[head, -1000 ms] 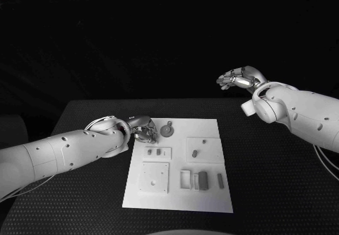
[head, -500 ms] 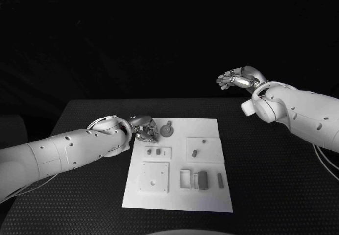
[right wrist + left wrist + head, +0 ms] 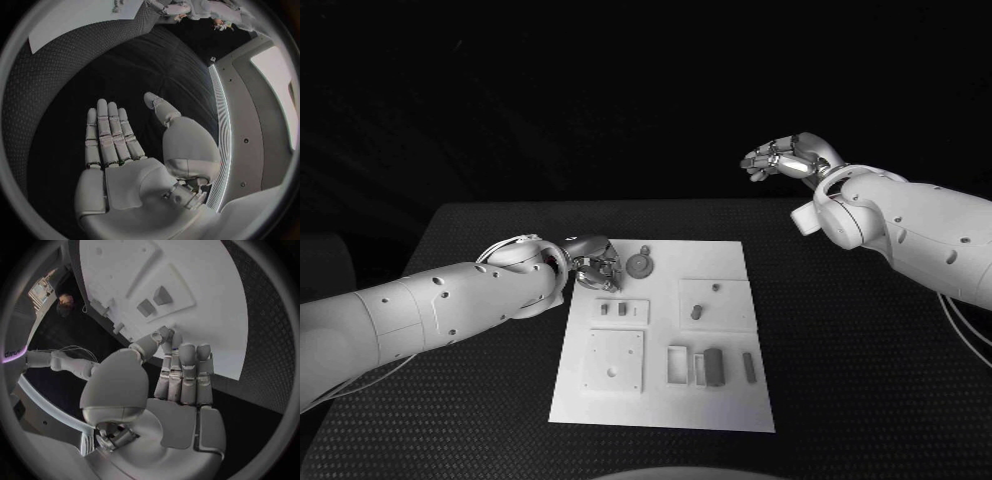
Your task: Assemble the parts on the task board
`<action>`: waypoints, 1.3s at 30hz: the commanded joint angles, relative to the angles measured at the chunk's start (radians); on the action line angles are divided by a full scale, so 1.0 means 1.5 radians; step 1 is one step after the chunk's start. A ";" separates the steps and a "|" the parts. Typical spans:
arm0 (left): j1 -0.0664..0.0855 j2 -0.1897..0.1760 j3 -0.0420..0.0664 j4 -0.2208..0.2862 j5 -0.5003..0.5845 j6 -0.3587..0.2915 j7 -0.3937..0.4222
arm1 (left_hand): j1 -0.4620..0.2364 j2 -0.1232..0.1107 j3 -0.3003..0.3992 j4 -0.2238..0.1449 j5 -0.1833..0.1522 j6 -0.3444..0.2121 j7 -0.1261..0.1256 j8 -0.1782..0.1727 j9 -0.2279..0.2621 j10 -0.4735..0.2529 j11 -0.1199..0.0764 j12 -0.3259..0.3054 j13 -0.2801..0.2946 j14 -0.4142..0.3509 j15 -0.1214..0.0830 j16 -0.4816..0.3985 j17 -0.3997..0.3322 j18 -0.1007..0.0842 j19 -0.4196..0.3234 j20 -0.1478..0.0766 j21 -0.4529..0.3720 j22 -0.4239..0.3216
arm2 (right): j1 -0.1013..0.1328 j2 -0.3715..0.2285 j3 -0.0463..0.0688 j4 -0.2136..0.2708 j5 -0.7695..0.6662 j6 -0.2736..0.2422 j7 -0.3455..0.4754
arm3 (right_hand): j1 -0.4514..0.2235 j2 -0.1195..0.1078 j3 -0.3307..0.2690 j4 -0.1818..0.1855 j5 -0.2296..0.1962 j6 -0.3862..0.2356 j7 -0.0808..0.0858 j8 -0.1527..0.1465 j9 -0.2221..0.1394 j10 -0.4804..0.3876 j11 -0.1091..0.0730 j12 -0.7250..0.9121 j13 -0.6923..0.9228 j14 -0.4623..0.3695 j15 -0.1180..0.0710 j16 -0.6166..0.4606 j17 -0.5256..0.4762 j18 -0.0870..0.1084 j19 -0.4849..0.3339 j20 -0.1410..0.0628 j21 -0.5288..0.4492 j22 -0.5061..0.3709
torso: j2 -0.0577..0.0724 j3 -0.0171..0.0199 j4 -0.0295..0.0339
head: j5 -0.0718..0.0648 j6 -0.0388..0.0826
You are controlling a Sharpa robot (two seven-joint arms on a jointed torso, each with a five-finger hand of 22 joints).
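Your left hand (image 3: 594,264) sits at the task board's (image 3: 718,410) far left corner, fingers (image 3: 187,371) pressed together, their tips hiding any contact. Your right hand (image 3: 785,160) hangs well beyond the board, fingers straight and empty.

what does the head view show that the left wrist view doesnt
Head view alone: the whole task board with its round part near the far left corner, the long parts near the front edge, and the right hand raised beyond the table's far edge, holding nothing.

Left wrist view alone: the left hand's palm side, fingers curled side by side, with the thumb tip and a fingertip meeting at the board's edge; I cannot tell if they hold anything.

Both: the left hand at the board, and two small parts on a raised panel.
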 commanded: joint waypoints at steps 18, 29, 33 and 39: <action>0.000 0.008 0.000 -0.005 -0.007 0.023 -0.004 | 0.000 0.006 0.004 -0.003 0.003 0.004 -0.001 0.002 0.001 0.005 0.001 -0.002 0.001 0.001 -0.002 0.003 0.000 0.011 0.003 -0.043 0.003 0.012 | 0.000 0.002 0.000 0.000 -0.001 0.007 0.006 | -0.003 0.005 -0.002 -0.001 0.003 -0.006 0.007 0.003 -0.001 0.004 0.002 -0.004 -0.001 0.000 0.004 -0.003 -0.001 -0.007 0.003 0.001 -0.004 0.001 | 0.000 0.0000 0.0003 | -0.001 -0.001; -0.005 0.020 -0.001 -0.011 -0.010 0.019 -0.001 | -0.001 0.007 0.004 -0.003 0.003 0.004 0.000 0.001 0.000 0.005 0.001 -0.003 0.000 0.000 -0.002 0.003 -0.001 0.011 0.003 -0.043 0.003 0.012 | 0.000 0.002 0.000 -0.001 -0.001 0.007 0.007 | -0.003 0.005 -0.002 -0.001 0.003 -0.006 0.007 0.003 -0.001 0.004 0.002 -0.004 -0.001 0.000 0.004 -0.003 -0.001 -0.007 0.003 0.001 -0.005 0.002 | 0.000 0.0002 -0.0007 | -0.003 -0.001; -0.005 0.020 -0.001 -0.010 -0.010 0.024 0.001 | -0.001 0.007 0.004 -0.003 0.003 0.004 0.000 0.001 0.000 0.005 0.001 -0.003 0.000 0.000 -0.002 0.003 -0.001 0.011 0.003 -0.043 0.003 0.012 | 0.000 0.003 0.000 -0.001 -0.001 0.007 0.007 | -0.003 0.005 -0.002 -0.001 0.003 -0.006 0.007 0.003 -0.001 0.004 0.002 -0.004 -0.001 0.000 0.004 -0.003 -0.001 -0.007 0.003 0.001 -0.005 0.002 | 0.000 0.0002 0.0002 | -0.005 -0.002; -0.005 0.020 -0.001 -0.010 -0.014 0.039 -0.006 | -0.001 0.007 0.004 -0.004 0.003 0.004 0.000 0.001 0.000 0.005 0.001 -0.003 0.000 0.000 -0.002 0.003 -0.001 0.011 0.003 -0.043 0.003 0.012 | 0.000 0.001 0.000 -0.001 -0.001 0.007 0.007 | -0.003 0.005 -0.002 -0.001 0.003 -0.006 0.007 0.003 -0.002 0.004 0.002 -0.004 -0.001 0.000 0.004 -0.003 -0.001 -0.007 0.003 0.001 -0.005 0.002 | 0.000 0.0002 0.0007 | -0.005 -0.003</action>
